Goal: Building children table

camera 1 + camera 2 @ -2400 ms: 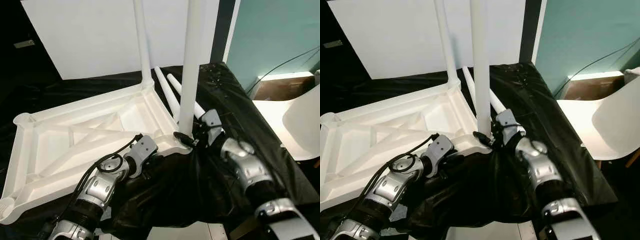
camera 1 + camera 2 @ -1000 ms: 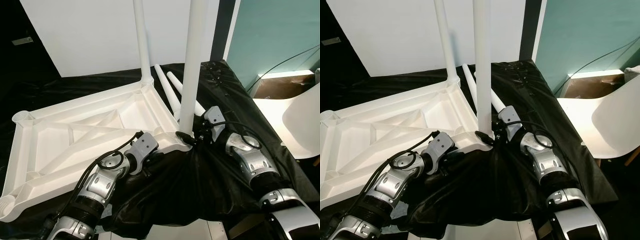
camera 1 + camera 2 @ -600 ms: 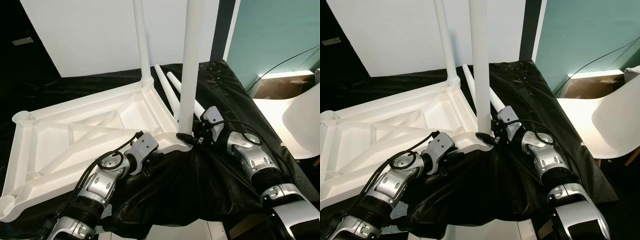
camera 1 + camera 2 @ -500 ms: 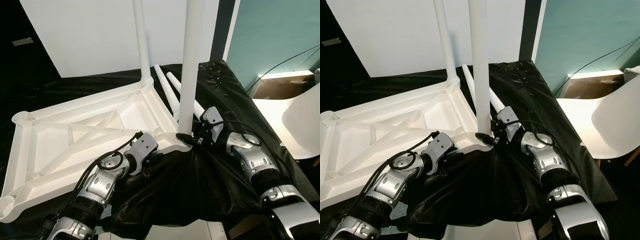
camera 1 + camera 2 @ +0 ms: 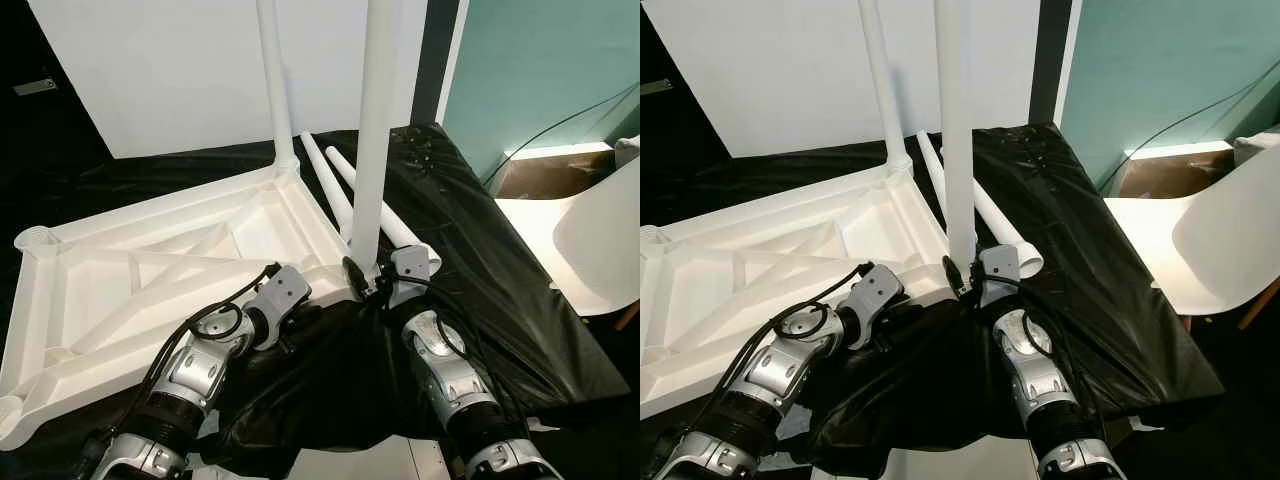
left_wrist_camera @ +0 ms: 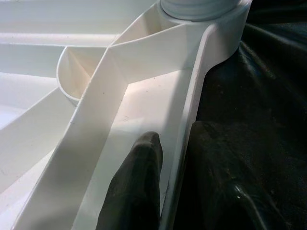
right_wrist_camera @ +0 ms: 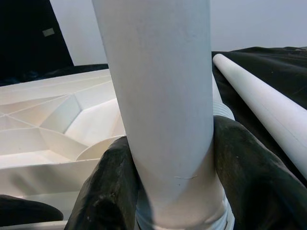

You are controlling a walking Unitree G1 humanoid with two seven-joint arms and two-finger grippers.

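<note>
The white table top (image 5: 130, 270) lies upside down on a black cloth. One white leg (image 5: 270, 80) stands upright in its far corner. A second leg (image 5: 372, 130) stands in the near right corner socket. My right gripper (image 5: 362, 275) is shut on the base of this near leg (image 7: 158, 86), one black finger (image 7: 108, 187) on each side. My left gripper (image 5: 300, 312) is shut on the table's near rim (image 6: 187, 134), with one finger (image 6: 136, 187) inside the rim and the other outside against the cloth. Two loose legs (image 5: 330, 185) lie on the cloth behind.
A white chair (image 5: 600, 240) stands to the right, beyond the cloth's edge (image 5: 560, 340). A large white board (image 5: 170, 70) leans at the back. A dark cable runs along the teal wall (image 5: 540, 70).
My right forearm has swung in from the right and now sits straight in front of the near leg, still gripping its base. The left arm has stayed on the rim.
</note>
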